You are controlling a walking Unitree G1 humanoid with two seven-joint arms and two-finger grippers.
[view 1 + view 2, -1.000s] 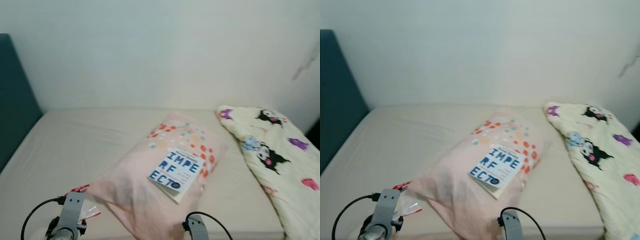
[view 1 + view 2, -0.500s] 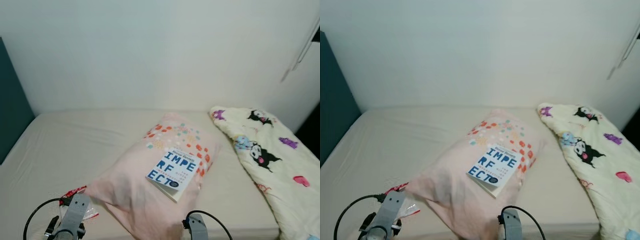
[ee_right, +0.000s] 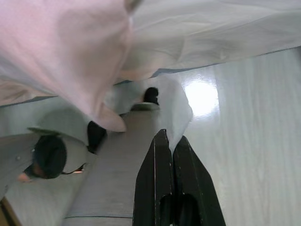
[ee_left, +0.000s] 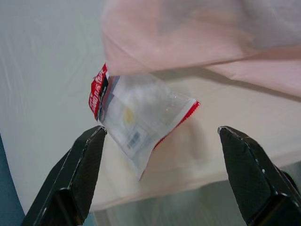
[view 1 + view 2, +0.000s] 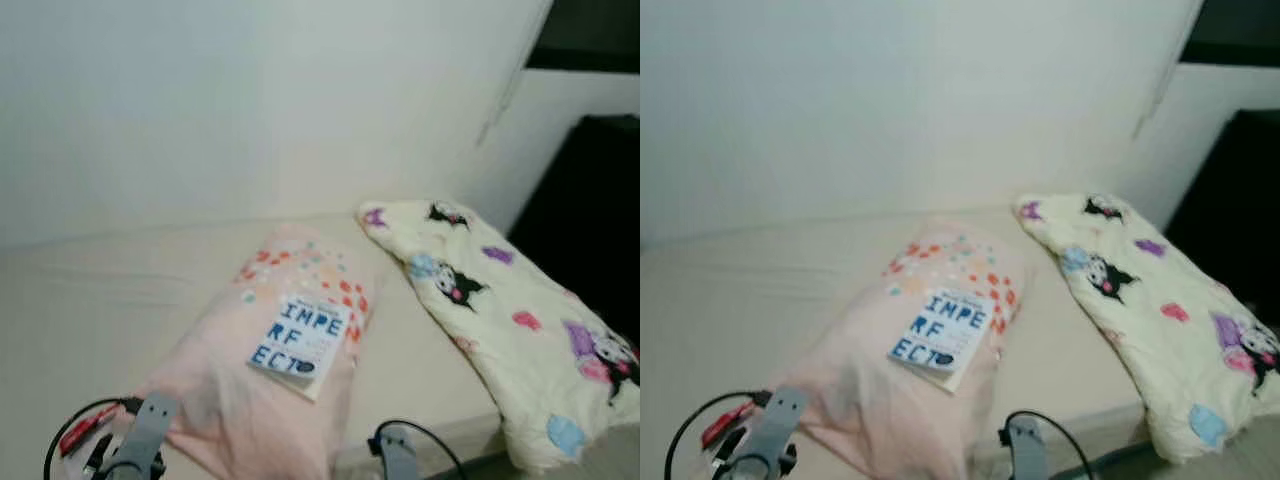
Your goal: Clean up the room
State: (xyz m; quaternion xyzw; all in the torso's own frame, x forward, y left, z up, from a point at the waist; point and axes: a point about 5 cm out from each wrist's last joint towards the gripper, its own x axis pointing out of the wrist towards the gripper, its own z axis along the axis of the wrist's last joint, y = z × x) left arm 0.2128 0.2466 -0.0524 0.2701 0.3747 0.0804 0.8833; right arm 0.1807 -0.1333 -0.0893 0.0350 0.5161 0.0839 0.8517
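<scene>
A crumpled clear wrapper with red edges (image 4: 136,115) lies on the beige bed sheet (image 5: 100,290), tucked against a corner of the pink pillow (image 5: 230,390). My left gripper (image 4: 162,134) hangs open just above the wrapper, one finger on each side, touching nothing. A white book with blue letters (image 5: 298,335) rests on top of the pillow. My right gripper (image 3: 170,139) is shut on a thin white piece, low at the bed's front edge over the glossy floor (image 3: 244,132). Both silver wrists (image 5: 140,440) show at the near edge of the eye views.
A cream blanket with cartoon prints (image 5: 500,310) is draped over the bed's right side and hangs off its corner. A dark opening (image 5: 590,200) stands at the far right. A white wall runs behind the bed.
The camera has swung to the right: pillow, book and blanket have shifted left in the picture, the teal headboard has left the frame and the dark opening has appeared. The things themselves have not moved.
</scene>
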